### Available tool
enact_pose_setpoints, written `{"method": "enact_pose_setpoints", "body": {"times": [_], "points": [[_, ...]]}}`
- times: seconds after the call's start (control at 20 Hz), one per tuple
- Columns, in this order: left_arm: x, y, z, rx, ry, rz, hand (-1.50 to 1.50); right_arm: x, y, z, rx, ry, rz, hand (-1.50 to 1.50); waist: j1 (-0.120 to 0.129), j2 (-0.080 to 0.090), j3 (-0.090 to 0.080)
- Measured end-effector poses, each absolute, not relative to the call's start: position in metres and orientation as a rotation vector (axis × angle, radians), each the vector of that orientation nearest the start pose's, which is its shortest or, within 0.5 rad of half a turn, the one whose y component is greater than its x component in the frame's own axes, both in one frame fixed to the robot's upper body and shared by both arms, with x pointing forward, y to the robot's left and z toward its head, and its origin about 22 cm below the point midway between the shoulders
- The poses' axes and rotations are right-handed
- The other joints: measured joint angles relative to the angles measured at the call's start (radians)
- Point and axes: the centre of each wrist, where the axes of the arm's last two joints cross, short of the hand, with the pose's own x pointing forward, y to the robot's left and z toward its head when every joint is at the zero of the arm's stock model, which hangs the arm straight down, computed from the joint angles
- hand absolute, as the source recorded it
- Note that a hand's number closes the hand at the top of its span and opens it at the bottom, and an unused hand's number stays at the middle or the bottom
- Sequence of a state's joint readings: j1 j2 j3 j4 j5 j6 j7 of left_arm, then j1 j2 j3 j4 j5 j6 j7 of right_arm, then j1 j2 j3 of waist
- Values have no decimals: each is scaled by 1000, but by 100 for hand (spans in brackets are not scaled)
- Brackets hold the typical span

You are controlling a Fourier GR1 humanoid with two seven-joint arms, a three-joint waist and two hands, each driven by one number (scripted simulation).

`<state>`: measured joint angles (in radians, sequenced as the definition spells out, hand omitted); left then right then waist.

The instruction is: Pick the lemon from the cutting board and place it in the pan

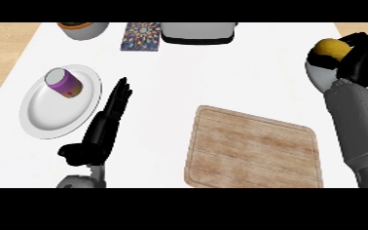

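We see our right hand (352,53) at the bench's right edge, its fingers curled round the lemon (329,47); the lemon sits above the grey pan (318,75), whose rim shows just beneath it; whether it touches the pan we cannot tell. Our left hand (108,117) lies with straight fingers on the white bench (215,73), holding nothing, just beside a white plate (43,119) carrying a purple can (63,83); the wooden cutting board (251,148) lies bare between the two arms.
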<state>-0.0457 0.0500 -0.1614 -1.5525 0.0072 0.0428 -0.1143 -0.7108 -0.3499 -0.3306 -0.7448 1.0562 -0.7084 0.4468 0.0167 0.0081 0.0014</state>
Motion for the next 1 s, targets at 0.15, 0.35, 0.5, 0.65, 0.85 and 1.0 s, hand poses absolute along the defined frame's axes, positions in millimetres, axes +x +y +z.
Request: {"method": "enact_pose_setpoints", "body": {"times": [0.15, 0.35, 0.5, 0.65, 0.85, 1.0], "points": [[249, 194, 8, -81, -1706, -147, 0, 391, -366, 60, -1629, -1137, -8, 150, 7, 2, 1], [251, 195, 13, -88, -1714, -152, 0, 384, -398, 62, -1686, -1155, -109, 150, 18, 7, 2], [253, 195, 14, -94, -1717, -157, 0, 378, -419, 63, -1706, -1158, -145, 150, 25, 11, 3], [255, 193, 17, -103, -1721, -164, 0, 371, -439, 67, -1727, -1151, -165, 150, 34, 16, 5], [255, 192, 14, -113, -1728, -167, 0, 362, -459, 68, -1642, -1084, -167, -150, 41, 20, 5], [255, 188, 15, -124, -1730, -180, 0, 353, -469, 60, -1515, -977, -70, -150, 54, 25, 5]]}}
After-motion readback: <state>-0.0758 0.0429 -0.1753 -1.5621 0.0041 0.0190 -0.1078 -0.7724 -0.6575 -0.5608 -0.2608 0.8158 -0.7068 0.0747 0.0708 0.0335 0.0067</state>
